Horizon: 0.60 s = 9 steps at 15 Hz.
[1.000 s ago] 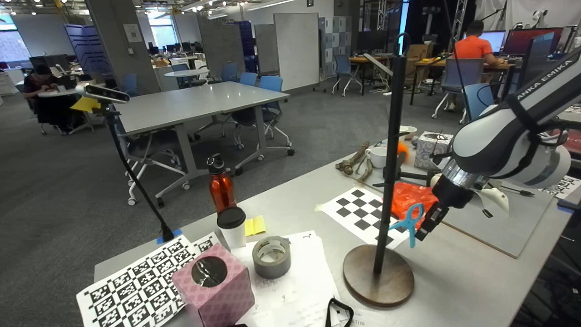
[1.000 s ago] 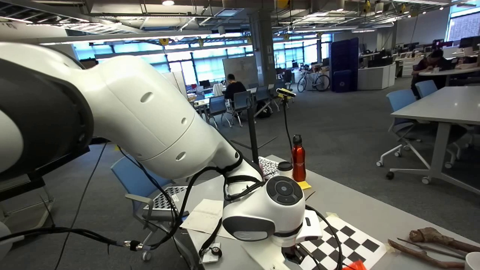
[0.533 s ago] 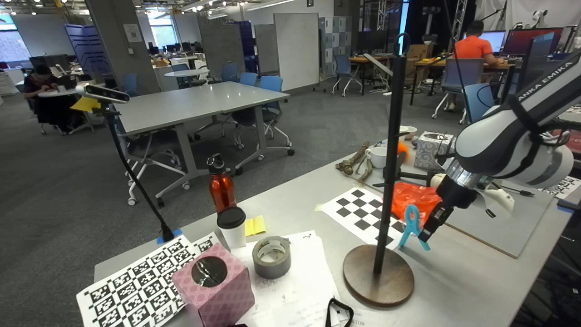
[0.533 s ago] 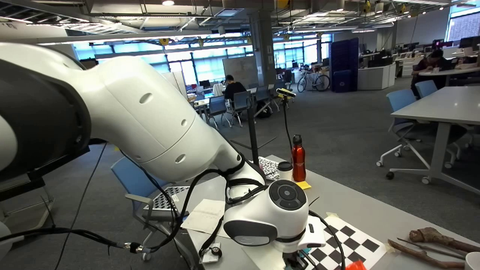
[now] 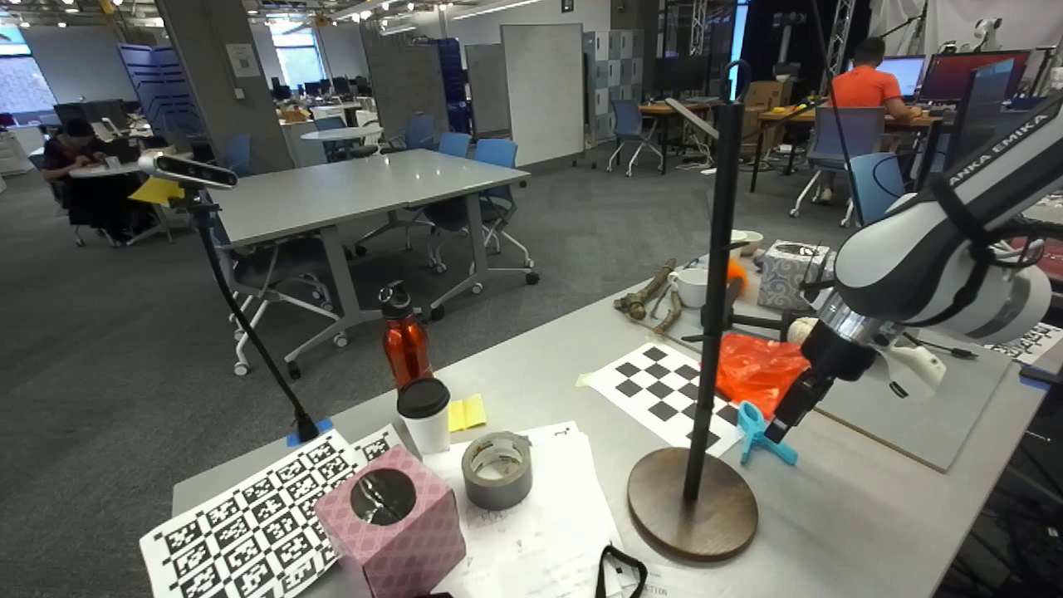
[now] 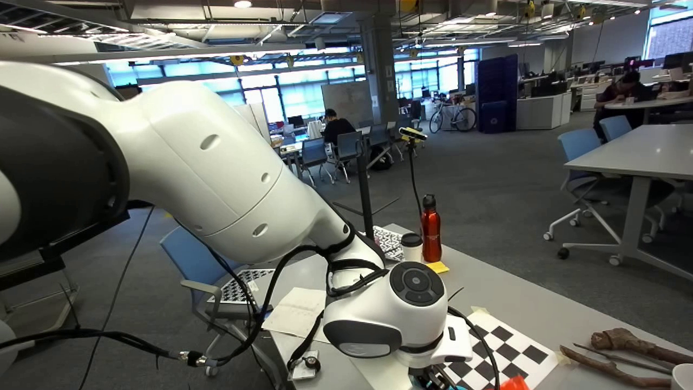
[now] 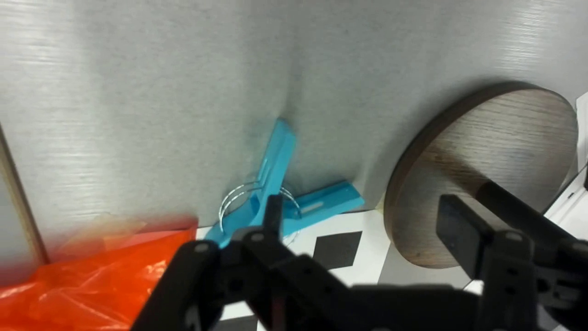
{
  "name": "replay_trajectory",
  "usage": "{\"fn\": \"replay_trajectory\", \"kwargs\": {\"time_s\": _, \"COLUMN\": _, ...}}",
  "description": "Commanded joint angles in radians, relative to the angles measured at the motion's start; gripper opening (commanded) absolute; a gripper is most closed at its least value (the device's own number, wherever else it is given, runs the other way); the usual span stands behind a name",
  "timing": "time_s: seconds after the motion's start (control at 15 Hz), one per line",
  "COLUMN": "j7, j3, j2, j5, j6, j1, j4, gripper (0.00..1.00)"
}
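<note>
Grey carpet (image 6: 487, 187) spreads under a pale table (image 6: 644, 151) at right with blue chairs (image 6: 576, 145) in an exterior view; far off, a whiteboard (image 6: 348, 103) stands near bright windows (image 6: 300, 84)

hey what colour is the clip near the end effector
The clip is bright blue; it shows best in the wrist view.

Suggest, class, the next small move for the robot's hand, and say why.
Probably lift the hand slightly, straight up. In the wrist view its fingers stand wide apart, gripping nothing, and the blue clip rests on the table, partly behind one finger; rising first would likely avoid nudging the clip or the round wooden base nearby.
</note>
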Motion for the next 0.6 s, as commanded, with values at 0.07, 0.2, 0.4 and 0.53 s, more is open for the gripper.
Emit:
{"fn": "replay_trajectory", "kwargs": {"time_s": 0.07, "j7": 0.037, "j3": -0.023, "j2": -0.01, "j5": -0.012, "j6": 0.009, "j1": 0.023, "j4": -0.003, "gripper": 1.0}}
{"fn": "replay_trajectory", "kwargs": {"time_s": 0.2, "j7": 0.047, "j3": -0.036, "j2": -0.027, "j5": -0.027, "j6": 0.017, "j1": 0.037, "j4": -0.015, "gripper": 1.0}}
{"fn": "replay_trajectory", "kwargs": {"time_s": 0.4, "j7": 0.08, "j3": -0.071, "j2": -0.069, "j5": -0.071, "j6": 0.014, "j1": 0.074, "j4": -0.037, "gripper": 1.0}}
{"fn": "replay_trajectory", "kwargs": {"time_s": 0.53, "j7": 0.111, "j3": -0.098, "j2": -0.113, "j5": -0.106, "j6": 0.026, "j1": 0.102, "j4": -0.061, "gripper": 1.0}}
